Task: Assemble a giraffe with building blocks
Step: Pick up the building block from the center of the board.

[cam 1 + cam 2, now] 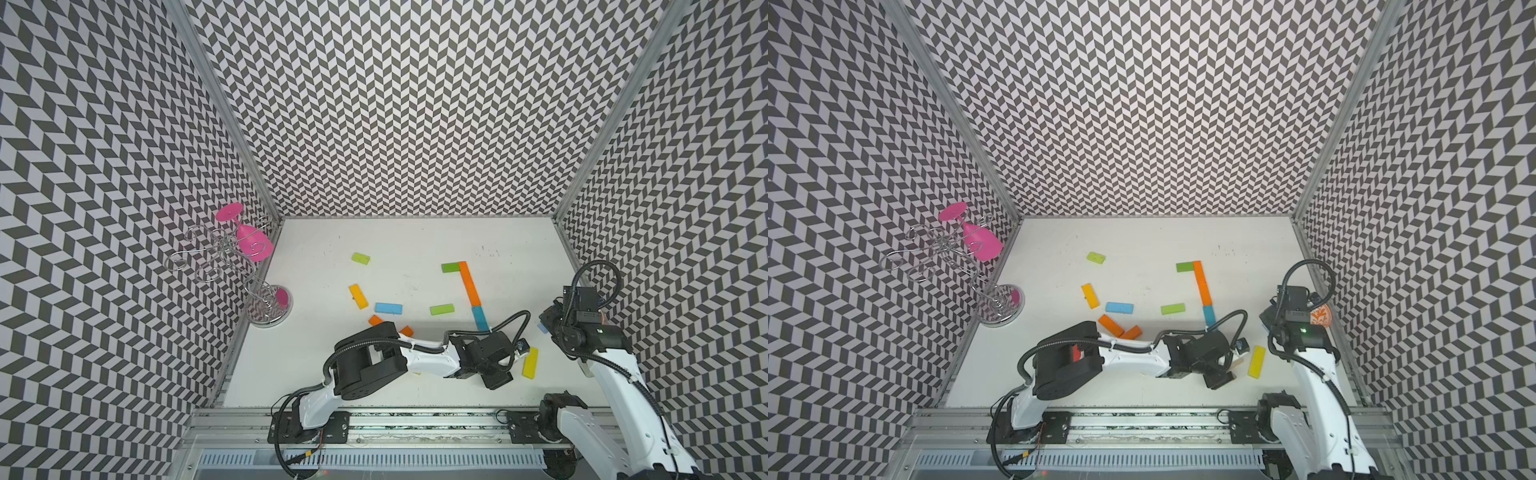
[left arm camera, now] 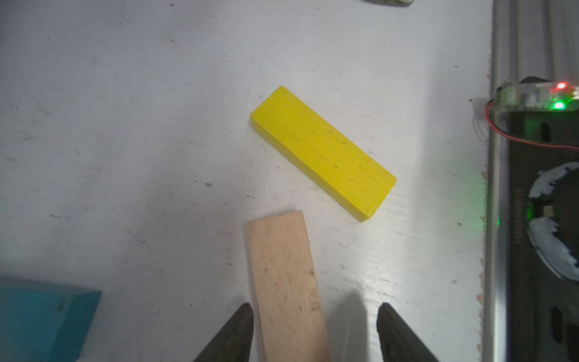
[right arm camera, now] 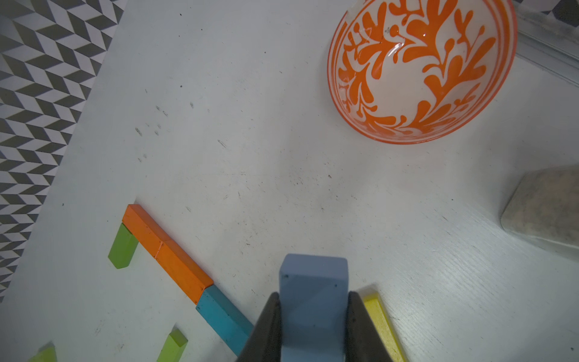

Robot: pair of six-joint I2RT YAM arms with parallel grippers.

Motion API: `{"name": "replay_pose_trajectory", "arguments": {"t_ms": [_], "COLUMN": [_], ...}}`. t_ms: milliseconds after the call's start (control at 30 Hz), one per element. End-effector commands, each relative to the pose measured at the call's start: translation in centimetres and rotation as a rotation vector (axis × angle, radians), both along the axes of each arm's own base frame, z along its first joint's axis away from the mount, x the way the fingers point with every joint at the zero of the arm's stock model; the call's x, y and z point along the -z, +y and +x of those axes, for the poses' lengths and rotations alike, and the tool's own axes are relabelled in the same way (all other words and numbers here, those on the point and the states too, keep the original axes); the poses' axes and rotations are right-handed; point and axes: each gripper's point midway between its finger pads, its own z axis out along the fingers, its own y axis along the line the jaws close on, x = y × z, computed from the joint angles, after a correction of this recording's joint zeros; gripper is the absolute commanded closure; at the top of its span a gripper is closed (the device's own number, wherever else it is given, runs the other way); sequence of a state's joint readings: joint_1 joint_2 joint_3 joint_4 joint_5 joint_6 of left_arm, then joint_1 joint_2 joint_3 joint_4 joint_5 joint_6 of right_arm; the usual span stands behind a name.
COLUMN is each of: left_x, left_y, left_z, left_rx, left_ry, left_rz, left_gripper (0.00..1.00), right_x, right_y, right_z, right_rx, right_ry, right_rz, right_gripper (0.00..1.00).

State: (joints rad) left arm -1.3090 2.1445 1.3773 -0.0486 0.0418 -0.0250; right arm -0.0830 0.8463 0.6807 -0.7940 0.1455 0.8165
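- Directions treat a top view as a clock face, with twelve at the back wall.
- You are mid-pick with the left gripper (image 2: 315, 305), low on the table (image 1: 415, 241) at about five o'clock. Its fingers stand half-wide astride a bare wooden block (image 2: 282, 266). One finger is at the block's edge and the other shows a clear gap, so I judge it not yet gripped.
- Your right gripper (image 3: 313, 294), at about four o'clock near the side wall, is clamped on a pale blue block (image 3: 313, 275), apparently clear of the table.
- The giraffe so far lies flat around two o'clock. A green block (image 1: 450, 267) touches the far end of the orange blocks (image 1: 469, 283), which run end to end into a teal block (image 1: 480, 318). I read that as head and neck, with body and legs still missing.
- Next, centre the left fingers on the wooden block, close squarely, lift, and carry it toward the teal end.
- Watch the yellow block (image 2: 322, 152), which sits just beside the wooden one on its three o'clock side. A skewed close could nudge it.
- Spare blocks (image 1: 388, 308) lie scattered across the middle, some partly under the left arm.
- The patterned bowl (image 3: 360, 94) sits at three o'clock by the wall, near the right arm's path.
- The glass rack (image 1: 245, 241) at nine o'clock is well apart.
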Motion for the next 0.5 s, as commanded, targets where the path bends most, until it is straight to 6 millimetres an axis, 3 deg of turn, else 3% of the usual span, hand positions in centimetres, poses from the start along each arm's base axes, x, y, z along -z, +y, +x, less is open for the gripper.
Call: {"name": "replay_pose_trajectory", "arguments": {"t_ms": [0, 333, 467], "left_x": [1.0, 1.2, -1.6], "left_y": [-0.1, 0.5, 1.1], "left_z": [0.3, 1.0, 1.1], "left_rx": [0.003, -0.025, -0.048], "left_ry": [-0.044, -0.103, -0.113], "left_rz": [0.046, 0.079, 0.028], "left_gripper": [0.47, 0.75, 0.88], "right_x": [-0.6, -0.5, -0.4], "right_y": [-0.6, -0.3, 0.4], "right_z": [-0.1, 0.0, 0.3], "right_rx": [0.031, 0.018, -0.034], "right_ry": [-0.022, -0.027, -0.031], "right_rz": [-0.015, -0.005, 0.012], "right_gripper": [0.81, 0.81, 0.81]}}
